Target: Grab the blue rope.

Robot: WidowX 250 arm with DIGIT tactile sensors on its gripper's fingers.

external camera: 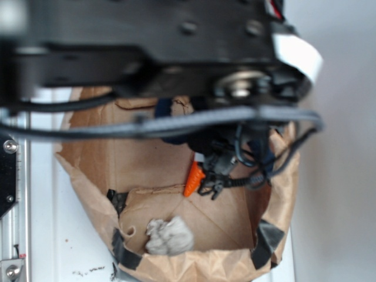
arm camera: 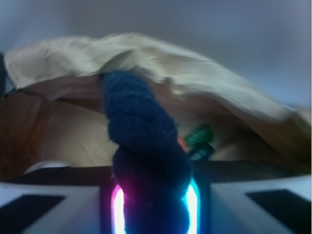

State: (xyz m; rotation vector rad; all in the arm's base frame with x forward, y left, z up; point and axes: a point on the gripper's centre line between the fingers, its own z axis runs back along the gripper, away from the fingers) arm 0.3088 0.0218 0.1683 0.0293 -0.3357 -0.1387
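Gripper (arm camera: 152, 214) clenched on the blue rope (arm camera: 141, 146), which rises between the fingers (arm camera: 117, 209) toward the far brown paper bag (arm camera: 146, 53), secured for lifting.

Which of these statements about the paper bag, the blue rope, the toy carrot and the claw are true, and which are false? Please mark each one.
1. The blue rope sits between the fingers of the claw. True.
2. The toy carrot lies outside the paper bag. False: it lies inside the bag, on the brown paper floor.
3. A crumpled pale wad lies near the front rim of the bag. True.
4. The rope is bright red. False: it is dark navy blue.
5. In the exterior view, the robot arm covers much of the upper part of the picture. True.
6. The bag is made of clear plastic. False: it is brown paper, with dark tape at its corners.
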